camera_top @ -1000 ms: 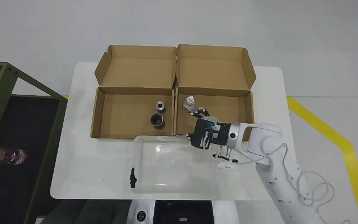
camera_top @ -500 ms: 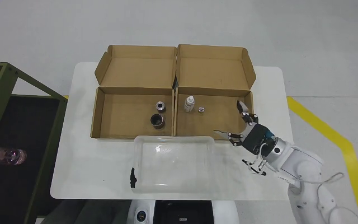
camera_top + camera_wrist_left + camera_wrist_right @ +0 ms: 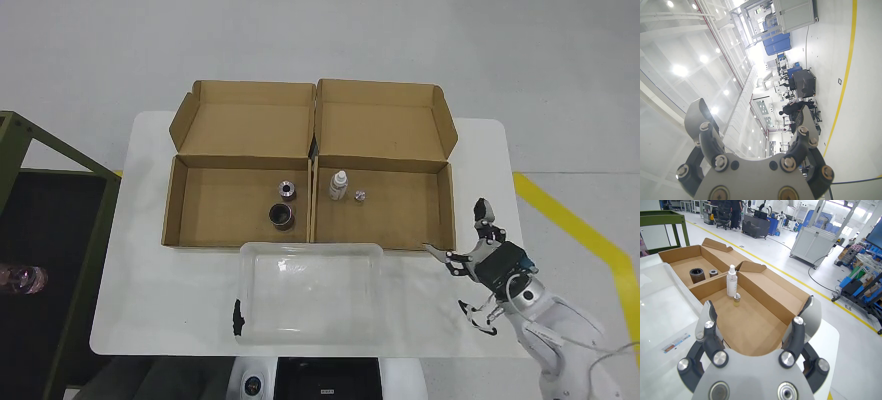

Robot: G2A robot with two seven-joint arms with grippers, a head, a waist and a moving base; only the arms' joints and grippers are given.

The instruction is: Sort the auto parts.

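Observation:
Two open cardboard boxes stand side by side. The left box point(image 3: 190, 205) holds a dark metal sleeve point(image 3: 280, 215) and a small silver cylinder point(image 3: 286, 188). In the right box point(image 3: 420, 205) a white spray bottle point(image 3: 339, 184) stands upright with a small metal part point(image 3: 360, 196) beside it. My right gripper point(image 3: 460, 232) hangs open and empty by that box's front right corner. In the right wrist view the gripper point(image 3: 760, 309) faces the bottle point(image 3: 731, 283) and the small part point(image 3: 737, 300). My left gripper point(image 3: 751, 109) is open, empty and points out across the room, tilted slightly up.
A clear plastic tray point(image 3: 310, 290) lies in front of the boxes, with a small black item point(image 3: 238, 318) at its left front corner. Both box lids point(image 3: 380, 120) lie folded open at the back. A green cart point(image 3: 30, 200) is left of the table.
My right gripper pulled back from beside the bottle in the right box, moving right and toward the table's front right. The small metal part now stands uncovered next to the bottle.

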